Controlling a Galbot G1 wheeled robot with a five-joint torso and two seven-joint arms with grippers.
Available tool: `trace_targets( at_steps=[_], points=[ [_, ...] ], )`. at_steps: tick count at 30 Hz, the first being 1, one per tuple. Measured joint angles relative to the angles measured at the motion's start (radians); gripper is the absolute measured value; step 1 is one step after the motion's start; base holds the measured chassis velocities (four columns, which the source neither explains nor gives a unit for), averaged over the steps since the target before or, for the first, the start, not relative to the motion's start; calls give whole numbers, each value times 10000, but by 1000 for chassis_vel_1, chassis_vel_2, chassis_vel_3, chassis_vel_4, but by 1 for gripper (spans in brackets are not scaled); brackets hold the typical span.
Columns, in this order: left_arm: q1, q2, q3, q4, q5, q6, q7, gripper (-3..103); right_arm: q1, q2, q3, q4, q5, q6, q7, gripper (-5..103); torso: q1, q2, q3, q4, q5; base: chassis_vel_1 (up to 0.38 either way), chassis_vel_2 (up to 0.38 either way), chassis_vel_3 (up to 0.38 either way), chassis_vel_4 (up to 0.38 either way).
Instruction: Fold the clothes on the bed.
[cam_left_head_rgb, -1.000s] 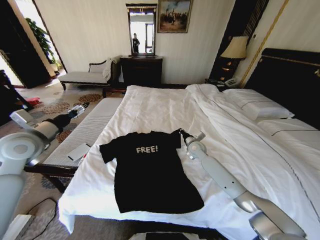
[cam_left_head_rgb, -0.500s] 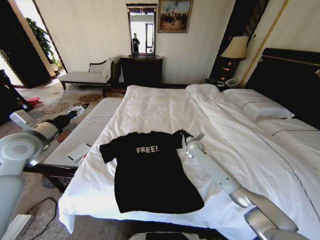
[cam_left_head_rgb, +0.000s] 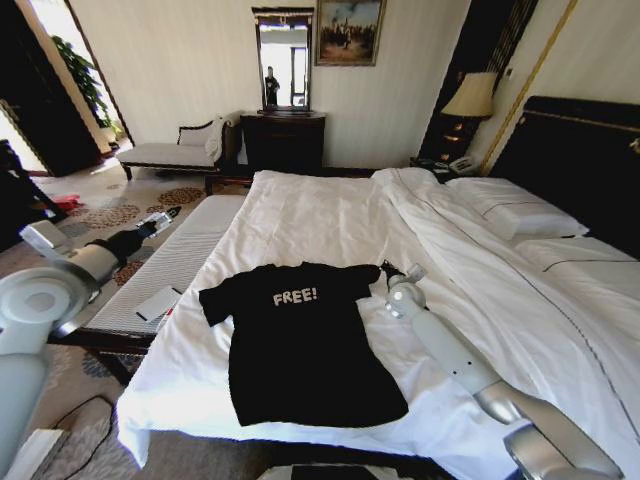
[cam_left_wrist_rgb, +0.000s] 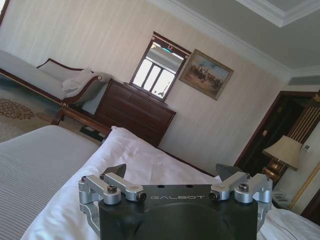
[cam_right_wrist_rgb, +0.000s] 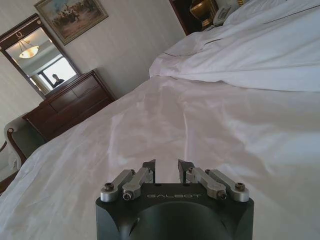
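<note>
The black T-shirt (cam_left_head_rgb: 300, 345) with white "FREE!" lettering lies flat, chest up, on the near part of the white bed (cam_left_head_rgb: 320, 215). My right gripper (cam_left_head_rgb: 396, 272) hovers low over the sheet at the tip of the shirt's right sleeve (cam_left_head_rgb: 362, 272). In the right wrist view, the right gripper (cam_right_wrist_rgb: 167, 167) has its fingers drawn almost together, with only bare white sheet beyond them. My left gripper (cam_left_head_rgb: 165, 215) is held out over the bench, well away from the shirt. In the left wrist view, the left gripper (cam_left_wrist_rgb: 172, 172) has its fingers spread wide and holds nothing.
A white-cushioned bench (cam_left_head_rgb: 185, 255) runs along the bed's left side with a small white object (cam_left_head_rgb: 157, 303) on it. Pillows (cam_left_head_rgb: 515, 210) and a dark headboard (cam_left_head_rgb: 590, 160) are at the right. A folded-back duvet (cam_left_head_rgb: 470, 270) lies right of my arm. A dresser (cam_left_head_rgb: 283, 140) and a chaise (cam_left_head_rgb: 165, 152) stand by the far wall.
My right gripper has slid to the right, pulling the shirt's right sleeve along with it. The sleeve now lies spread a little further right. The left arm has not moved.
</note>
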Motion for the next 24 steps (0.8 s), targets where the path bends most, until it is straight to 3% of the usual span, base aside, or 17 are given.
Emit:
trace_targets(
  at_steps=[2,6,8,11,13,20,24],
  points=[
    [1,-4,6,-12,0,1,0,100,-87,-44,47,109,24,3,1,25,0,0,0,0,0,0,0,0,0],
    [45,-6,-24,-40,1,5,0,100,-779,-309,350,732,302,6,114,47,0,0,-1,-1,-1,0,0,0,0],
    [53,-5,-33,-41,0,7,0,100,-949,-366,391,909,420,-8,133,47,0,0,0,-1,0,0,0,0,0],
    [76,3,-69,5,1,17,2,100,-1832,-610,487,1972,1219,-404,410,63,-1,0,0,-4,0,0,0,0,0],
    [76,3,-69,15,4,17,2,100,-1979,-618,486,2172,1387,-521,527,63,-1,0,0,-6,1,0,0,0,0],
    [47,-38,39,29,76,19,3,100,-2043,43,347,2600,2510,-938,1523,95,-1,1,-1,3,-1,0,0,0,0],
    [96,-21,-37,39,79,19,2,100,-1902,333,221,2196,2380,-941,1539,100,0,0,0,0,-1,0,0,0,0]
  ],
)
